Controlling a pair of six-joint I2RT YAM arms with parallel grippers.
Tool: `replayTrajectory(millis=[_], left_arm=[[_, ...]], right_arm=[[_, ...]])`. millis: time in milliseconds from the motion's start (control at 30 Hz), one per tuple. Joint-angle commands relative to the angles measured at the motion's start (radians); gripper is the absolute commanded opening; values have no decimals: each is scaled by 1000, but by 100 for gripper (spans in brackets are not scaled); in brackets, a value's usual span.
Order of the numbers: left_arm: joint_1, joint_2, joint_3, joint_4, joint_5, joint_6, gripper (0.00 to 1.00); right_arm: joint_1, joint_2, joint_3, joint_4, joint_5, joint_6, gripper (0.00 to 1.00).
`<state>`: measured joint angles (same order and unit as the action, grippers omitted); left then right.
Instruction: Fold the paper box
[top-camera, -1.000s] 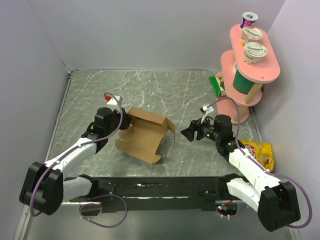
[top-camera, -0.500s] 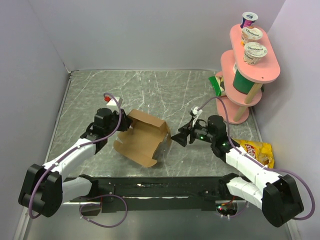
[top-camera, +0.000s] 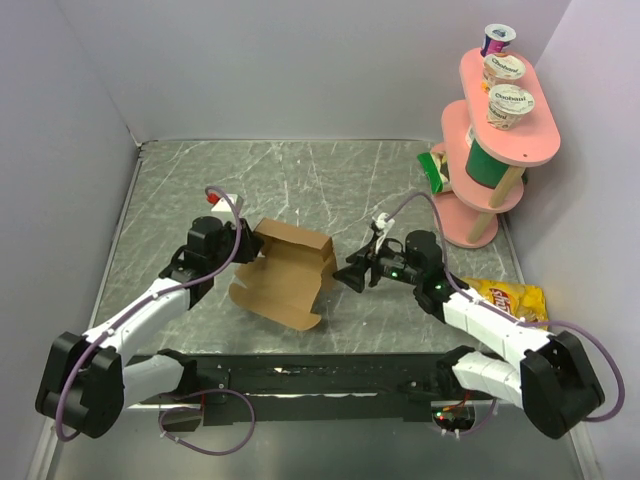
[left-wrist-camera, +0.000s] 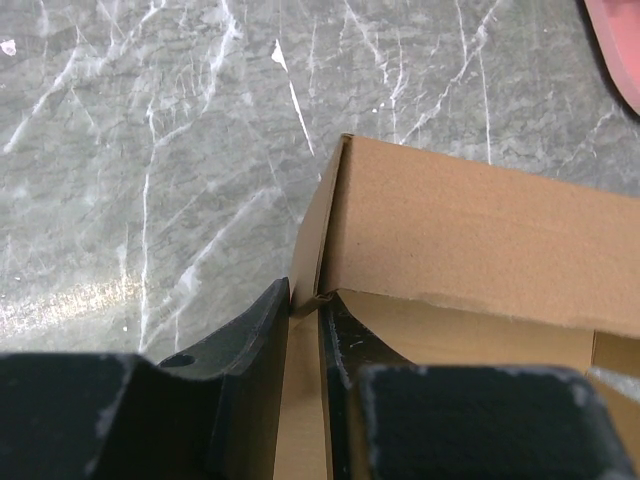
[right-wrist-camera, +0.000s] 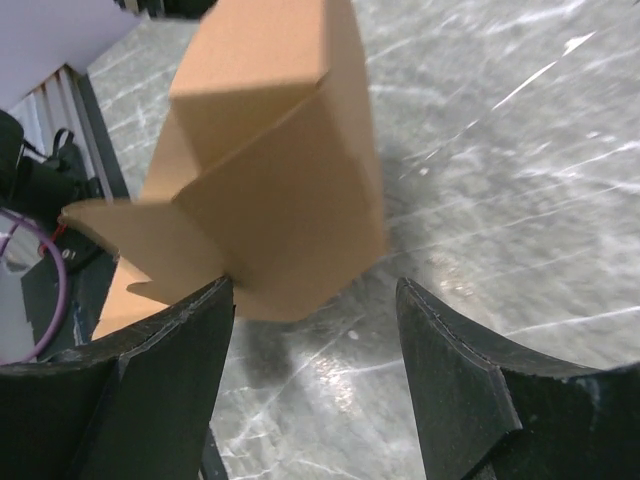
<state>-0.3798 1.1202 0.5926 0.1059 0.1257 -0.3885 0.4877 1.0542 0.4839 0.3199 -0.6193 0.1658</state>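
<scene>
The paper box (top-camera: 285, 272) is plain brown cardboard, half folded, lying in the middle of the table with its walls raised. My left gripper (top-camera: 243, 243) is shut on the box's left wall; in the left wrist view the cardboard wall (left-wrist-camera: 305, 400) is pinched between the two fingers (left-wrist-camera: 250, 350). My right gripper (top-camera: 350, 277) is open, right beside the box's right end flap. In the right wrist view the flap (right-wrist-camera: 280, 190) fills the upper left and touches the left finger (right-wrist-camera: 180, 340); the other finger (right-wrist-camera: 450, 350) stands apart over bare table.
A pink three-tier stand (top-camera: 495, 140) with yoghurt cups (top-camera: 509, 105) and a green roll stands at the back right. A yellow snack bag (top-camera: 515, 300) lies at the right beside my right arm. Grey walls close the left, back and right.
My right gripper has moved left up to the box's right end flap, and the flap has been pushed up against the box. My left gripper keeps its hold on the left wall.
</scene>
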Motion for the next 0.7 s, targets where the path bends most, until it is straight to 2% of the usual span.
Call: replayTrajectory(millis=[0,300,667], left_arm=[[4,-40,7,6,-15,-36,23],[4,-71,-34,58,34,-16,23],[1,-65,-91,86,63,-9,23]], right_arm=[[64,33,41,90,52,26,73],[89,87,38,186,210,64,76],[88,208,84,247,357,-43,75]])
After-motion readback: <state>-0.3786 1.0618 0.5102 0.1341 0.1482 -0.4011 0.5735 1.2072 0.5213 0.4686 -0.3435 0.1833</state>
